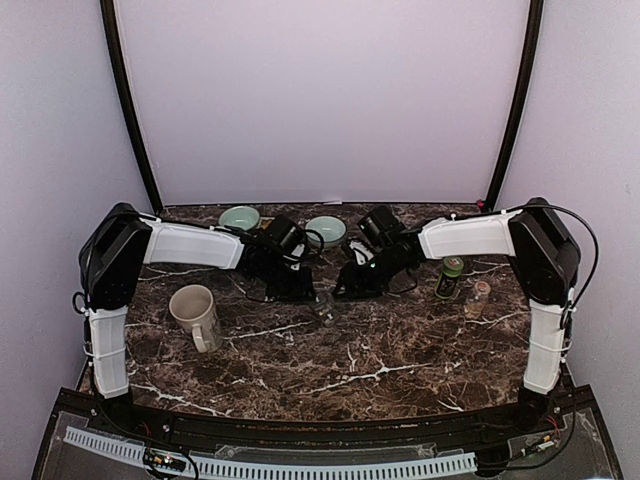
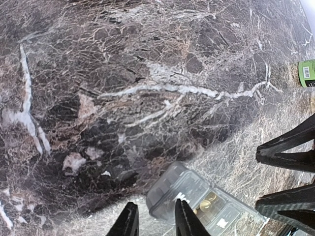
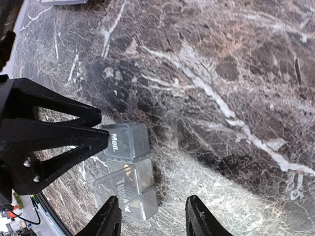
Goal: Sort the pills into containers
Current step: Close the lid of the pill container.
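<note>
A clear weekly pill organizer lies on the marble between my two grippers. In the left wrist view, the organizer shows gold pills in its second cell. My left gripper is open with a narrow gap. One of its fingertips is over the "Mon" lid, and marble shows between the jaws. In the right wrist view, the organizer has its "Tues" lid raised over yellow pills. My right gripper stands open and empty, its left finger beside that lid. The left gripper's fingers reach the "Mon" cell.
Two pale green bowls stand at the back. A beige mug is at the left. A green bottle and a small clear jar stand at the right, under the right arm.
</note>
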`<state>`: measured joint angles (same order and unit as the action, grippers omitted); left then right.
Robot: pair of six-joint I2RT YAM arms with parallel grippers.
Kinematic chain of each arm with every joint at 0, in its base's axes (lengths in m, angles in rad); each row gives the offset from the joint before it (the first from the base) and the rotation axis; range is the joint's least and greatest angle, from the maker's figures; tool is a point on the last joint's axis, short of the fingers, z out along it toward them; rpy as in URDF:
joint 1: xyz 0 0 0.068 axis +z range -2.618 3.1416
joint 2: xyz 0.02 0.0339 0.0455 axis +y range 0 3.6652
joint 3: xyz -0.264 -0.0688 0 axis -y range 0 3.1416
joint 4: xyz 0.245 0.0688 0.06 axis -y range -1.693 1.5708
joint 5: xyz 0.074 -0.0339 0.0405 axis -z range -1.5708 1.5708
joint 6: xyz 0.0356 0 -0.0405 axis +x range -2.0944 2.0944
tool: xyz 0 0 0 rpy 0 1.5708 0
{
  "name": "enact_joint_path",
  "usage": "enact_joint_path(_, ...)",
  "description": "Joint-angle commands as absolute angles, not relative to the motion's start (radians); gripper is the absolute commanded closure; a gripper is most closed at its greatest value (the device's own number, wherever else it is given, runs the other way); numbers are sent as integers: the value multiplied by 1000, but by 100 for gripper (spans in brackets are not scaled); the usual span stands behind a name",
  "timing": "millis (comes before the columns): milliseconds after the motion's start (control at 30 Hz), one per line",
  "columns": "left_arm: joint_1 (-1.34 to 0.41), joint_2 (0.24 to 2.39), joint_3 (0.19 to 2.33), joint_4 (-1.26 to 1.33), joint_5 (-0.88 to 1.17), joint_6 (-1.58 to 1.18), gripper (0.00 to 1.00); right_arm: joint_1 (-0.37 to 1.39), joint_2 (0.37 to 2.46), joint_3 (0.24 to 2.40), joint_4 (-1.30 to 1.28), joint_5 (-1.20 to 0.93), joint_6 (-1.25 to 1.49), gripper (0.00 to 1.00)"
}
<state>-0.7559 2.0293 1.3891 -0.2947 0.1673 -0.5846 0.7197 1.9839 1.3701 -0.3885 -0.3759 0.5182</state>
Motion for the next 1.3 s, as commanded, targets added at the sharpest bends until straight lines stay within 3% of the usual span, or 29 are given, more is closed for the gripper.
enact_joint_path(0, -761, 2029, 1416, -327, 167, -589, 71, 730, 1942, 1340, -359, -401, 536, 54)
enact_joint_path(1267, -779, 2037, 1407, -299, 201, -585, 71, 746, 1977, 1365, -357, -419, 540, 54)
